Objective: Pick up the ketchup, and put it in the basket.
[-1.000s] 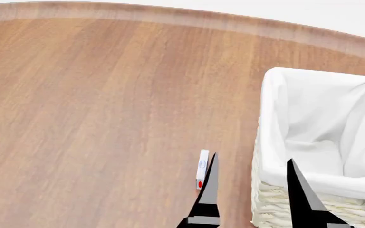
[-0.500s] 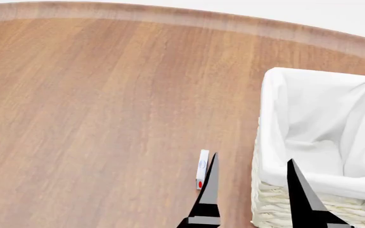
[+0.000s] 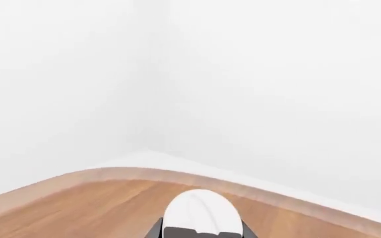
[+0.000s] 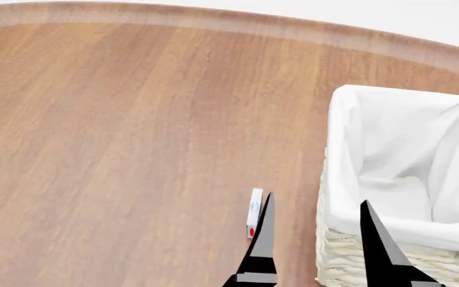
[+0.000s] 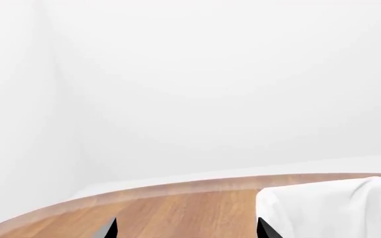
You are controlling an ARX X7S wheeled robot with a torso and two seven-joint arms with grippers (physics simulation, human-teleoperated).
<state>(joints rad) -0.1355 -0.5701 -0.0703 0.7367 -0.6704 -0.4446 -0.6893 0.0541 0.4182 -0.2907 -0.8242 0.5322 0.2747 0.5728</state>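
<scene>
The basket (image 4: 346,256) is cream wicker with a white cloth liner and stands at the right of the wooden table; it also shows in the right wrist view (image 5: 323,208). My right gripper (image 4: 317,198) is open over the basket's near left corner, one black finger (image 4: 262,233) outside it and the other over its rim. Wood and the basket's lined left side lie between its tips (image 5: 187,220). The ketchup's orange-red body shows in no view. In the left wrist view a white rounded thing (image 3: 200,213) sits between dark jaw parts at the frame's lower edge; what it is stays unclear.
A small white object with a red mark (image 4: 254,218) lies on the table (image 4: 134,149), partly behind the right gripper's left finger. The table's rounded far edge (image 4: 238,23) meets white floor and walls beyond.
</scene>
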